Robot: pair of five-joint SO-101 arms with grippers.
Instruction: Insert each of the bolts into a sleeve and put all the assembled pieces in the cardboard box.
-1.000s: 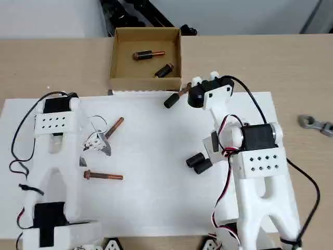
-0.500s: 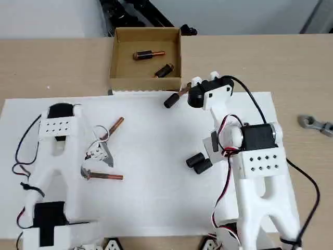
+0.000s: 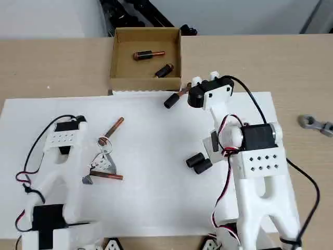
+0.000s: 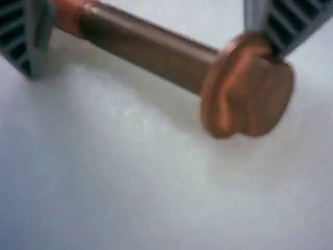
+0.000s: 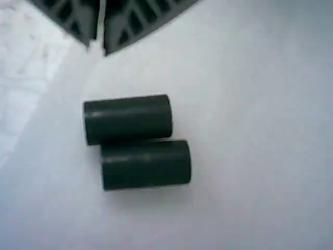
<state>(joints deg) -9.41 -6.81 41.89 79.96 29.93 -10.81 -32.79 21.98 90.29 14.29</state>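
Progress check: two assembled pieces [image 3: 149, 54] sit in box [image 3: 145, 83] at 12 o'clock. Third piece [image 3: 174, 99] built, lying on mat [image 3: 156, 208] just outside box's 5 o'clock corner.

Left to do:
- bolt [image 3: 106, 176] at 8, left jaws spread either side of it
- other bolt [image 3: 113, 128] at 9
- two sleeves [image 3: 199, 162] at 4, right jaws pressed together nearby, holding nothing

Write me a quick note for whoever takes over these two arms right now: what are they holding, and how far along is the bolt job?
Left gripper: open, fingers either side of a bolt lying on the white mat, not gripping it yet.
Right gripper: shut, empty, above two loose sleeves.
Done: two assembled pieces in the cardboard box; a third piece lies on the mat just outside it.
Left: sleeve this bolt and the second bolt, then box all three.
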